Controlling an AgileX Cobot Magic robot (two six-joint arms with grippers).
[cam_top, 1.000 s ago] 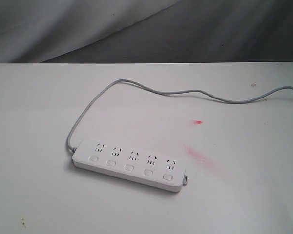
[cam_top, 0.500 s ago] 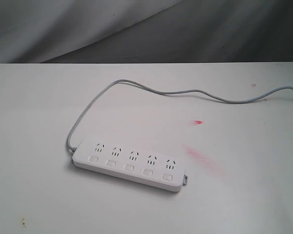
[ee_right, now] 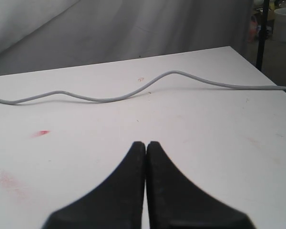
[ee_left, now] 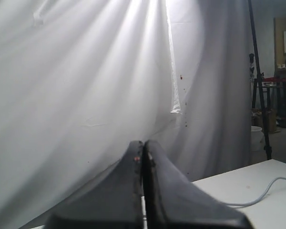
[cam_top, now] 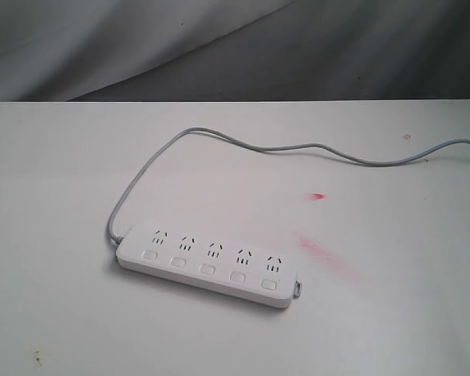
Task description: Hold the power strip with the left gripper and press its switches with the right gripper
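Note:
The white power strip (cam_top: 207, 263) lies flat on the white table, slanting down to the right, with its five square switches (cam_top: 207, 269) in a row along the near side. Its grey cord (cam_top: 243, 146) loops up from the left end and runs off to the right; a stretch of the cord (ee_right: 114, 98) also crosses the right wrist view. Neither arm shows in the exterior view. My left gripper (ee_left: 143, 143) is shut on nothing and points at a white curtain above the table. My right gripper (ee_right: 146, 144) is shut on nothing above bare tabletop, short of the cord.
Red smears (cam_top: 325, 252) and a small red spot (cam_top: 318, 196) mark the table right of the strip. A grey-white curtain (cam_top: 141, 47) hangs behind the table's far edge. A black stand (ee_left: 260, 81) and clutter sit beyond the table's corner.

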